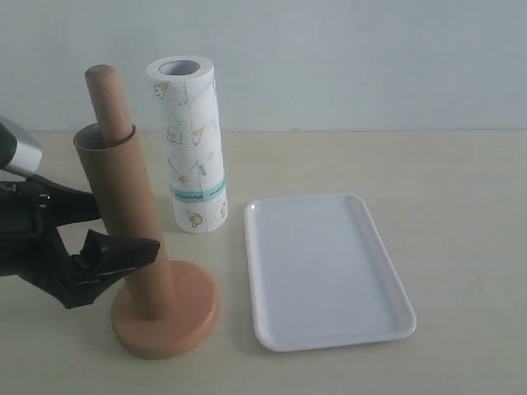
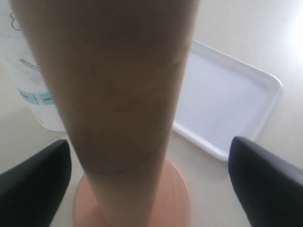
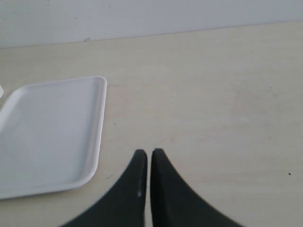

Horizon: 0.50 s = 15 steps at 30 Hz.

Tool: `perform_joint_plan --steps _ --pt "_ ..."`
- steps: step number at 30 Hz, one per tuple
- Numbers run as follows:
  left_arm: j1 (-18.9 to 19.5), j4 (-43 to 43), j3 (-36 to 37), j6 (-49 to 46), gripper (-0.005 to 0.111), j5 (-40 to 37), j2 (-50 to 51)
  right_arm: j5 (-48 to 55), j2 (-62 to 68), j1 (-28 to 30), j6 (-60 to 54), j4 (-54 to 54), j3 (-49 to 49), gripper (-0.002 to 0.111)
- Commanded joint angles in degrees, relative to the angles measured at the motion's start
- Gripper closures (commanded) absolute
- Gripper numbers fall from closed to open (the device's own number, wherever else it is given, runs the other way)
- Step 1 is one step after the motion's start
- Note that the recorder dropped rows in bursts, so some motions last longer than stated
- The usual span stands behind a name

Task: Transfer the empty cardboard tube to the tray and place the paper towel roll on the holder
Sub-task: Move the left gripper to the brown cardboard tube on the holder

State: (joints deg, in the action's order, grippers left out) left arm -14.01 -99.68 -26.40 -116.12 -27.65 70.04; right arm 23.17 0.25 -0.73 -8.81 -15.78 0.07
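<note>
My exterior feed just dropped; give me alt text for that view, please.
An open black left gripper straddles the brown cardboard tube, sleeved over the post of the wooden holder. Behind stands a white printed paper towel roll; a rectangular white plastic tray lies to the right.

Table (image 1: 461,206) carries holder (image 1: 185,322), paper towel roll (image 1: 193,156), tray (image 1: 329,271)

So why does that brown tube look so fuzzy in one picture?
Left wrist view: the cardboard tube fills the frame up close and blurs; glare whitens the table. Exterior view: sharp, evenly lit. Right wrist view: clear, soft light.
</note>
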Motion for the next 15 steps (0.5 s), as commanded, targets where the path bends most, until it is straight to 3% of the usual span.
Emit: perform_joint_plan --steps 1,9,12,15 --pt "-0.4 -0.3 -1.2 -1.8 0.022 -0.8 3.0 -0.2 -0.3 0.2 -0.1 -0.1 -0.1 0.106" --pt "-0.4 -0.3 -2.8 -3.3 0.025 -0.8 7.1 -0.2 -0.3 0.2 -0.1 -0.1 -0.1 0.106" --pt "-0.4 -0.3 -2.9 -3.5 0.036 -0.8 7.9 -0.2 -0.3 0.2 -0.1 -0.1 -0.1 0.106" --pt "-0.4 -0.3 -2.9 -4.7 0.056 -0.8 8.3 -0.2 -0.3 0.2 -0.1 -0.1 -0.1 0.106"
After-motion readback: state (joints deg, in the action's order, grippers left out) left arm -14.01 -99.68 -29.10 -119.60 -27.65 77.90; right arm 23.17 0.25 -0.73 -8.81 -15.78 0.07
